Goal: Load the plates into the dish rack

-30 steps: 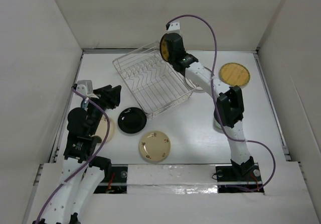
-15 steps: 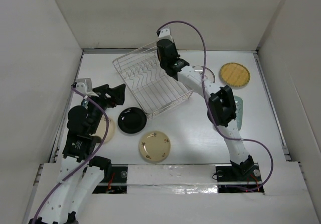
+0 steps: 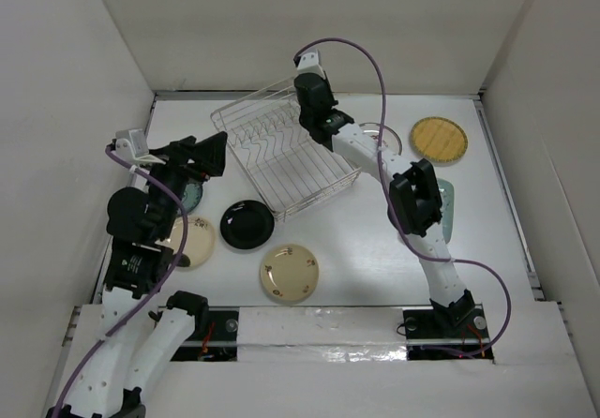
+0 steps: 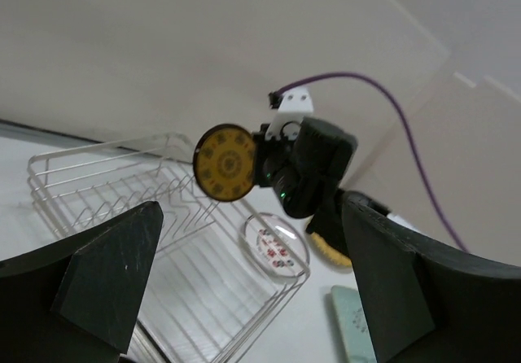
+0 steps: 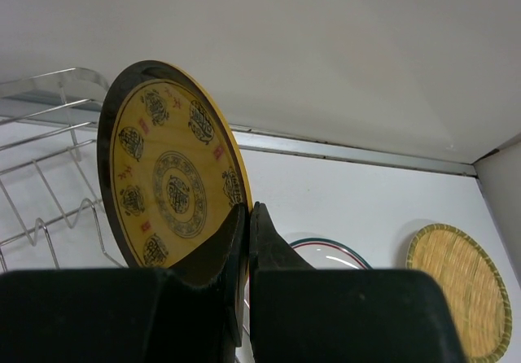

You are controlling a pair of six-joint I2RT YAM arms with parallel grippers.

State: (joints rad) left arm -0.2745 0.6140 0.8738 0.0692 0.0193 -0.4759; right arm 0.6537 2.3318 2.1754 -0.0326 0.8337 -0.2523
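My right gripper (image 5: 247,216) is shut on the rim of a brown-and-gold plate (image 5: 167,180) and holds it upright on edge over the far side of the silver wire dish rack (image 3: 281,160). In the top view that gripper (image 3: 305,107) is above the rack's far right part. The left wrist view shows the plate (image 4: 227,164) in the air above the rack (image 4: 155,208). My left gripper (image 3: 214,156) is open and empty, left of the rack. A black plate (image 3: 247,224) and a cream flowered plate (image 3: 290,272) lie in front of the rack.
A tan woven round (image 3: 438,139) lies far right. A white plate with red marks (image 4: 276,241) sits beside the rack's right side. A pale green rectangular plate (image 3: 447,207) lies behind the right arm. A cream plate (image 3: 195,240) and a teal plate (image 3: 194,193) lie under the left arm.
My right gripper kept the brown-and-gold plate in nearly the same place over the rack's far right part. My left arm swung back and left, uncovering the teal plate.
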